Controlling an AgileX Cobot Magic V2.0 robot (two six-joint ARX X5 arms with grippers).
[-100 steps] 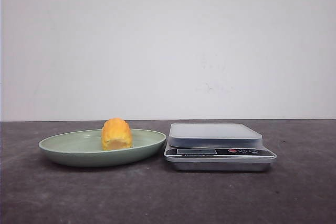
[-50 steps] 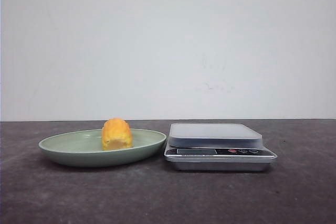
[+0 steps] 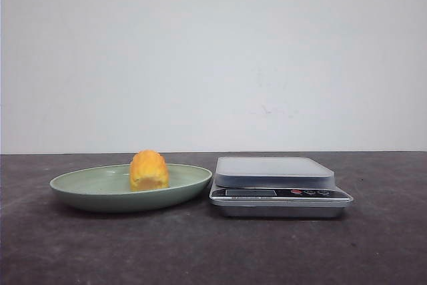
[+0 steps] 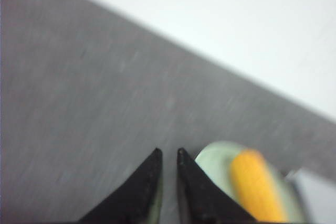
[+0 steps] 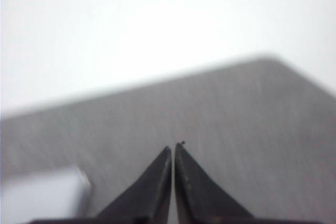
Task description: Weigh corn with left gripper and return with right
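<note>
The corn [image 3: 148, 170], a stubby yellow-orange cob piece, lies on its side in the pale green plate [image 3: 80, 188] left of centre on the table. Neither arm shows in the front view. In the left wrist view my left gripper [image 4: 168, 153] hangs over bare table just beside the plate's rim [image 4: 215, 161], its two black fingers a narrow gap apart with nothing between them. The corn [image 4: 257, 184] is blurred off to one side of the fingers. My right gripper [image 5: 173, 147] is shut and empty over bare table.
A silver kitchen scale [image 3: 277, 185] with a pale flat platform stands right beside the plate, its display and buttons facing the front. A corner of it [image 5: 37, 198] shows in the right wrist view. The dark table meets a white wall behind.
</note>
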